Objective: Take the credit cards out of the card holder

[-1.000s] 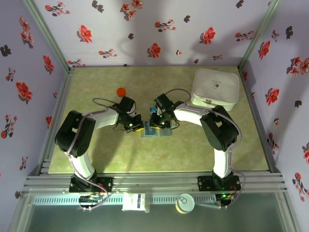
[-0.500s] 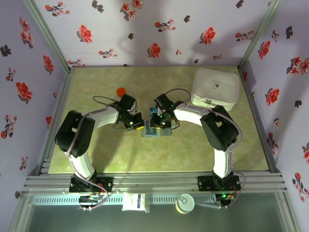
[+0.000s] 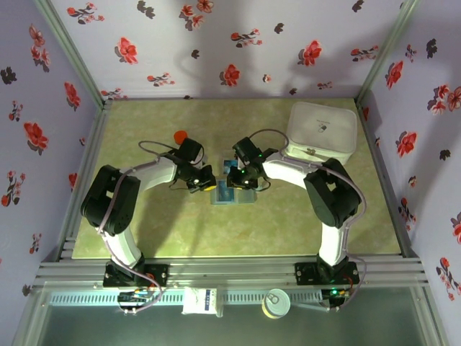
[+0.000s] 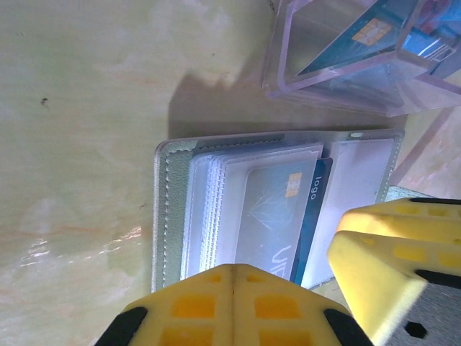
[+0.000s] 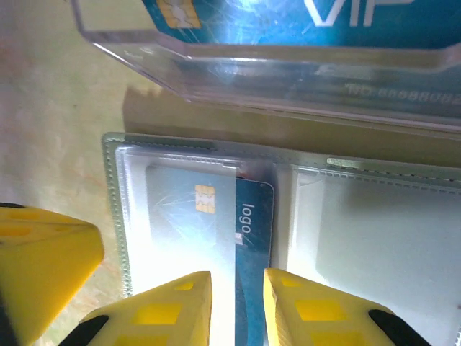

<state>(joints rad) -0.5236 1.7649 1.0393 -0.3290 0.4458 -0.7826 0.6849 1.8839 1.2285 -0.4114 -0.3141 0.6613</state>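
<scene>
card holder [image 5: 360, 231] lies open and flat on the table [image 4: 79, 108]. a blue credit card [image 5: 253, 216] is partly out of one holder sleeve. both arms are bent inward over the holder. the right gripper [image 5: 238, 306] points down at that card, jaws slightly apart. the left gripper [image 4: 232, 306] has its jaws together at the holder's edge. a clear plastic square [image 5: 288, 72] sits just beside the holder.

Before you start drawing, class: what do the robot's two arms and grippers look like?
Both the left arm and the right arm have white links joined by bulky black joint housings. A thin pale cable loops along each. The left gripper and right gripper carry bright yellow fingers moulded with a square grid, with black parts behind.
</scene>
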